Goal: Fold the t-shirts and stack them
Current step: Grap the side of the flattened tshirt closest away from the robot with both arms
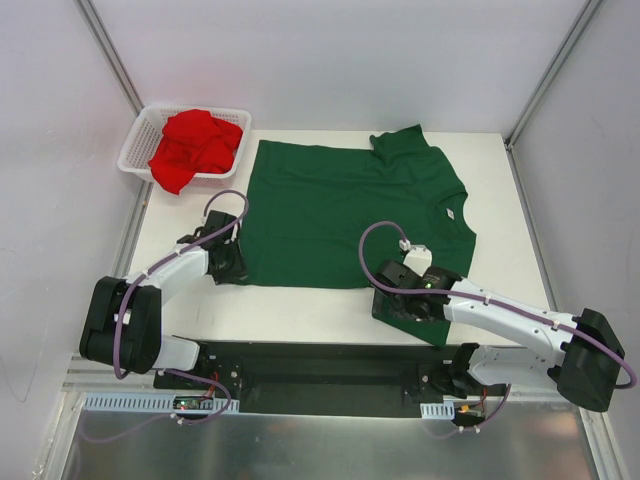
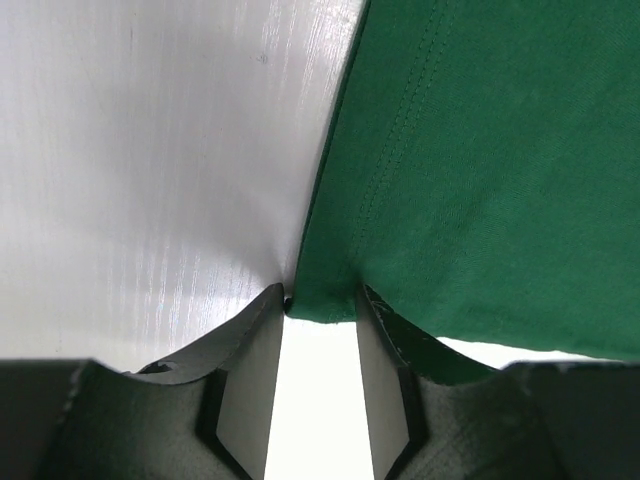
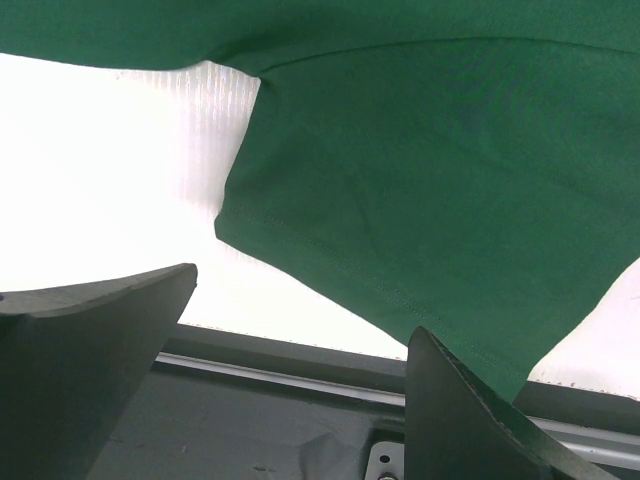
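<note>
1. Left end effector (image 2: pixel 320 300) is straddling the hem corner (image 2: pixel 332 290) of the green t-shirt (image 1: pixel 340 210) at the shirt's 7 o'clock. Its fingers are standing partly apart with the cloth between them, not pinching it.
2. Right end effector (image 3: pixel 300 300) is hovering fully released over the sleeve (image 3: pixel 400 200) at the shirt's 5 o'clock.
3. Green t-shirt is lying spread flat mid-surface (image 1: pixel 300 305).
4. Red t-shirt (image 1: pixel 195 145) is sitting crumpled in the white basket (image 1: pixel 133 152) at 11 o'clock.

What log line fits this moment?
green t-shirt: spread flat | red t-shirt: in basket | left gripper: astride hem corner | right gripper: open at sleeve
</note>
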Available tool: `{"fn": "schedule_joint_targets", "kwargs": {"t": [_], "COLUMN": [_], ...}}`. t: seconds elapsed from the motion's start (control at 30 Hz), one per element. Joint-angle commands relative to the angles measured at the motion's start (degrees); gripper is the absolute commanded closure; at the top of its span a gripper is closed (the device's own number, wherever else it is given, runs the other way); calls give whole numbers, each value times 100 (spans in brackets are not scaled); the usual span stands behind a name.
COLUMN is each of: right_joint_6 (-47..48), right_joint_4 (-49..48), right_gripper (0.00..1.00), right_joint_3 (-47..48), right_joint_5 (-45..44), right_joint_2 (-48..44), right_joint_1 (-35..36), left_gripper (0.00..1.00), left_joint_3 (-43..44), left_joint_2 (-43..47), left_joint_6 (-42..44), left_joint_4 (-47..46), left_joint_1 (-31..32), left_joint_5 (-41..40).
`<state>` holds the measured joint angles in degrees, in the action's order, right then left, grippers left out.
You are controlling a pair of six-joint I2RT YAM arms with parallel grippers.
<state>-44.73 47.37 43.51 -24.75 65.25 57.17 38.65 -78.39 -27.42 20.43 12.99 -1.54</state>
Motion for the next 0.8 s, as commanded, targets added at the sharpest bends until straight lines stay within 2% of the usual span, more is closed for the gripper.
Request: {"fn": "schedule_joint_targets", "kwargs": {"t": [0.0, 0.03, 0.07, 0.1, 0.17, 0.77], "right_joint_6": [-1, -9, -1, -9, -9, -1], "right_joint_4": [184, 184, 176, 167, 176, 26], "right_gripper": [4, 4, 4, 4, 4, 4], "right_joint_3": [193, 202, 202, 202, 202, 62], "right_joint_5": [-135, -135, -135, -126, -135, -39], "right_joint_2": [-101, -92, -100, -101, -101, -30], "right_joint_1": [23, 23, 31, 23, 31, 31], "left_gripper": [66, 69, 76, 89, 97, 100], "left_joint_3": [55, 46, 46, 54, 46, 265], "left_joint_2": [-80, -80, -80, -80, -80, 26], "left_joint_6": [26, 26, 26, 35, 17, 70], "left_joint_4": [120, 120, 120, 120, 120, 128], "left_joint_1": [-60, -69, -69, -69, -69, -130], "left_joint_5": [49, 57, 66, 57, 49, 22]}}
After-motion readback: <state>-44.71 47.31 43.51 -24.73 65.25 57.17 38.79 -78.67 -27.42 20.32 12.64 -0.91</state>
